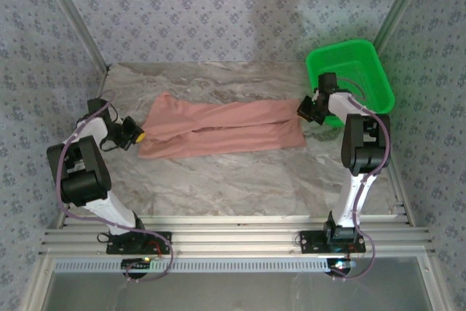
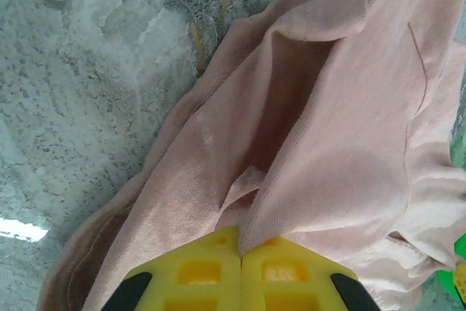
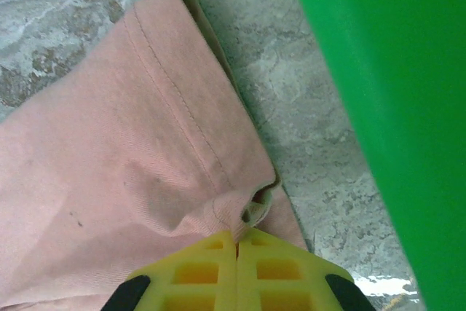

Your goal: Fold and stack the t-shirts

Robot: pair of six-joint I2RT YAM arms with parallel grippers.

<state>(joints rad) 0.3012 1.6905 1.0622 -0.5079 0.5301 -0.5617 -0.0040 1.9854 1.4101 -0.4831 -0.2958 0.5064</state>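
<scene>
Because the salmon-pink cloth t-shirt is thin, limp knit, it will sag and drape wherever it is not supported. It looks light enough that weight should not matter; keeping the layers from sliding apart is the harder part. It lies on the grey marbled counter as a long, narrow band, doubled lengthwise, stretching from the left claw to the right claw. Its right end sits just beside the green plastic mesh basket.

Seen from the left wrist, the left claw has its yellow fingers pressed together on a ridge of the t-shirt, with loose folds fanning away from the pinch. Seen from the right wrist, the right claw is likewise clamped shut, on the stitched hem corner of the t-shirt, with the basket wall close alongside.

Hems and corners look like the best places to hold, since the doubled, sewn edge gives the fingers something firm. A pinch in mid-panel would likely catch one layer and let the rest slump. With an end in each claw, even tension should keep the band flat. Slack would let it bunch, and the right end could snag on the basket.
</scene>
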